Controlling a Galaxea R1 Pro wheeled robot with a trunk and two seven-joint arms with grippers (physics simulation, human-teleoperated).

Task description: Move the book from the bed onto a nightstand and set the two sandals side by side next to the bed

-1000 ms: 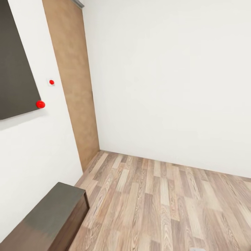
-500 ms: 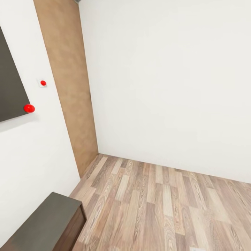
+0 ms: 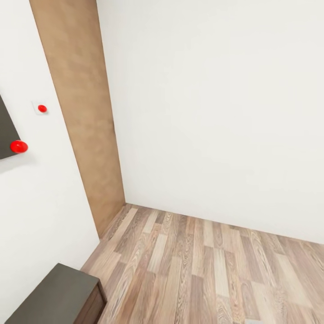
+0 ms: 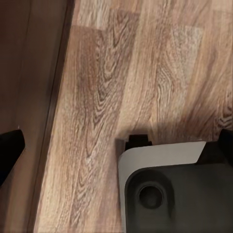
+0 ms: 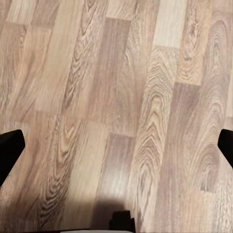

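Note:
I am on the way across a wood-plank floor [image 3: 202, 270] toward a corner of white walls [image 3: 216, 112]. The book, the bed, the nightstand and the two sandals are out of view. In the left wrist view my left gripper [image 4: 116, 145] hangs open over the floor, its black fingertips [image 4: 9, 148] at the picture's edges, nothing between them. In the right wrist view my right gripper [image 5: 118, 145] is open too, with bare planks [image 5: 121, 97] between its fingertips [image 5: 9, 148].
A long low dark brown bench [image 3: 54, 297] stands against the left wall. Above it is a dark wall panel [image 3: 5, 135] with a red knob [image 3: 18, 146] and a switch with a red dot [image 3: 42, 108]. A tan wooden panel [image 3: 81, 112] fills the corner. My white-and-grey base [image 4: 170, 189] is below the left gripper.
The whole head view has shifted: the camera moved forward, so the bench, dark panel and red marks slid toward the picture's left edge. Nothing in the room itself moved.

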